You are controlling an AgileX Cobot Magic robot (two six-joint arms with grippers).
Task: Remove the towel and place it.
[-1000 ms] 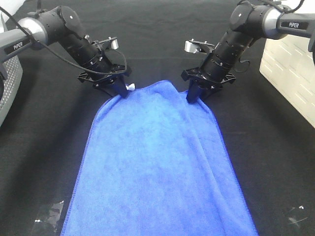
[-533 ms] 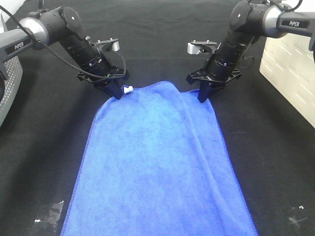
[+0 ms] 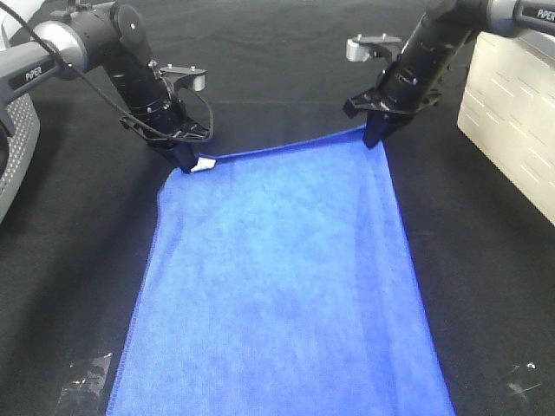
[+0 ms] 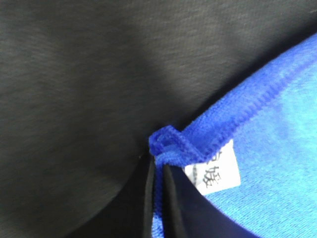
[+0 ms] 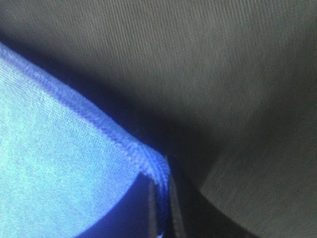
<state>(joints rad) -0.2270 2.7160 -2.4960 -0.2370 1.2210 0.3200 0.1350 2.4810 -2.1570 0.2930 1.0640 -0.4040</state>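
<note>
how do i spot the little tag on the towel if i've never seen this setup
A large bright blue towel lies spread on the black table cloth. Follow its far edge to the corner pinched by the left gripper; the tag sits right beside the gripper. It is the only white patch on the towel, with dark printed characters.

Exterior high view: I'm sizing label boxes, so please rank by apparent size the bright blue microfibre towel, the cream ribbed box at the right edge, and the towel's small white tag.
1. The bright blue microfibre towel, by far the largest.
2. The cream ribbed box, though the frame crops it.
3. The small white tag, tiny.
</note>
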